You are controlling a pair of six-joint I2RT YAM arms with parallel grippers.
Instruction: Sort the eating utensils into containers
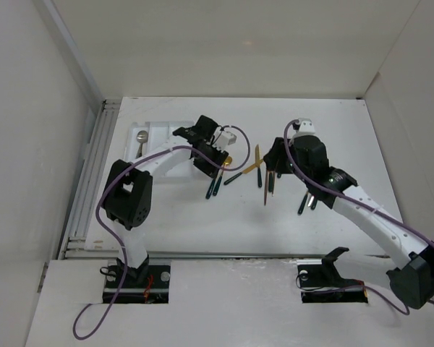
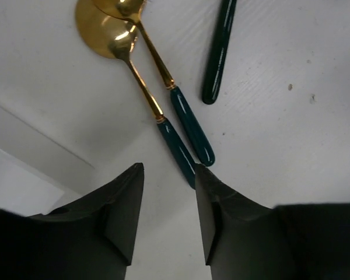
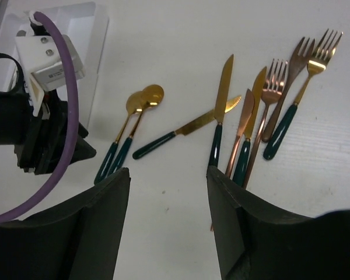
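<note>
Left hand [image 2: 168,174] — released, empty; poised over the handles of two gold spoons [image 2: 189,125] beside white tray [image 1: 158,129], likely to lift one. Right hand [image 3: 168,172] — released, above knives [image 3: 223,87] and forks [image 3: 318,58] farther from tray.

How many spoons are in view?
3. A gold spoon and a second gold spoon lie together ahead of the left gripper; a silver spoon lies in the tray. Arms may hide more.

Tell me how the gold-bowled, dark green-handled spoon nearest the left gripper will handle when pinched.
The gold-bowled spoon looks like rigid metal, so it probably won't flex. Its glossy handle reflects light, so it may slip in the left gripper. It lies beside a second gold spoon, which a push would likely nudge.
</note>
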